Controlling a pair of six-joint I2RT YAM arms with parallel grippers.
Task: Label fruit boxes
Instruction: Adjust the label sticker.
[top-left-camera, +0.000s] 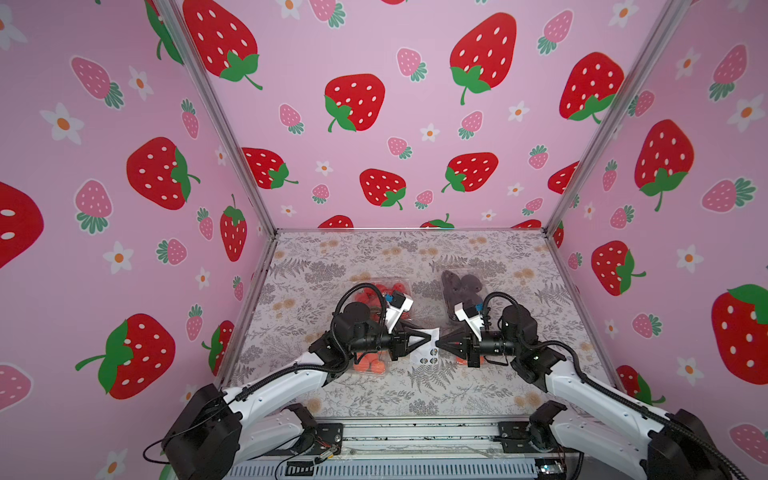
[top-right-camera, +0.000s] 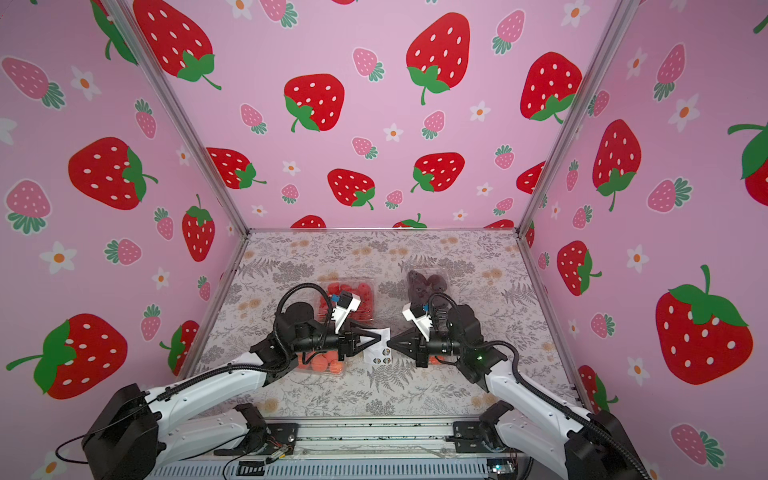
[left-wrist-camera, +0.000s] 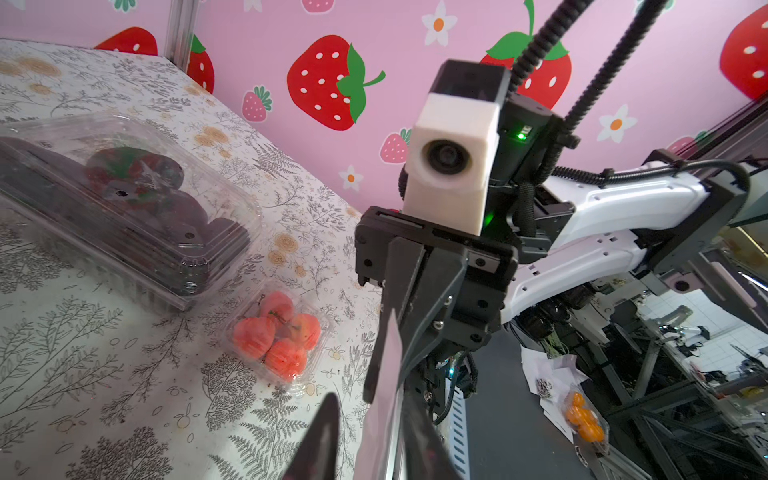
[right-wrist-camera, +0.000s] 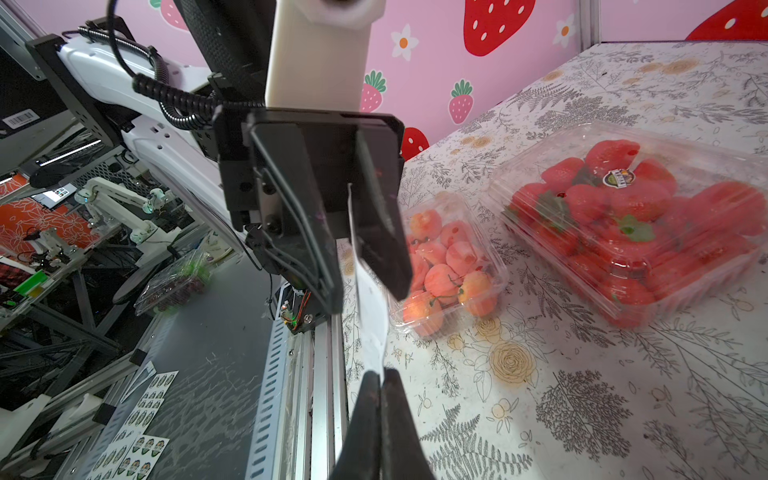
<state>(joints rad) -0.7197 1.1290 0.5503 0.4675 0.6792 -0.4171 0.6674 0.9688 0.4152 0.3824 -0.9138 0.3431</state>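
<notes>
Right wrist view: right end effector (right-wrist-camera: 380, 376) pinched shut on the white sticker sheet (right-wrist-camera: 372, 328), left end effector (right-wrist-camera: 365, 297) parted around it, above the desk (right-wrist-camera: 582, 395). Resting there: strawberry box (right-wrist-camera: 631, 224) beside orange-pink fruit box (right-wrist-camera: 449, 266); dark fruit box (left-wrist-camera: 124, 199) beside small box (left-wrist-camera: 274, 332). Probably light, thin-walled, slippery, easily dented; better to steady by the stiffer rim, pressing softly on the flat lid.

Red strawberry box (right-wrist-camera: 631, 232), pink strawberry-print walls (top-left-camera: 374, 124)
</notes>
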